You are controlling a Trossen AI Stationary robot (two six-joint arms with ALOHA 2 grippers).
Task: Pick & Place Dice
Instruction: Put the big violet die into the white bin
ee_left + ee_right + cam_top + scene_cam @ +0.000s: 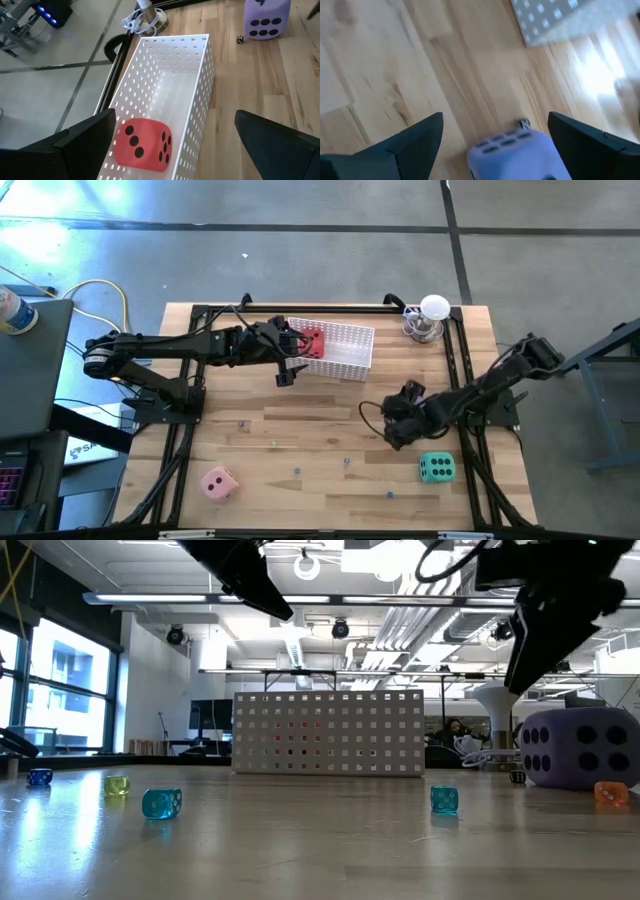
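Worktop (300,430): pale wooden planks, dark metal framing along its edges.

Basket (345,350): white, perforated, rectangular, standing near the far edge of the worktop.

Small translucent dice on the worktop, seen in the low view: one dark blue (39,777), one yellow (117,785), two cyan (161,803) (444,800), one orange (610,794).

White round-topped object on a coiled cable (430,318): at the far right corner of the worktop.

Floor (300,250): grey concrete with dark seams.
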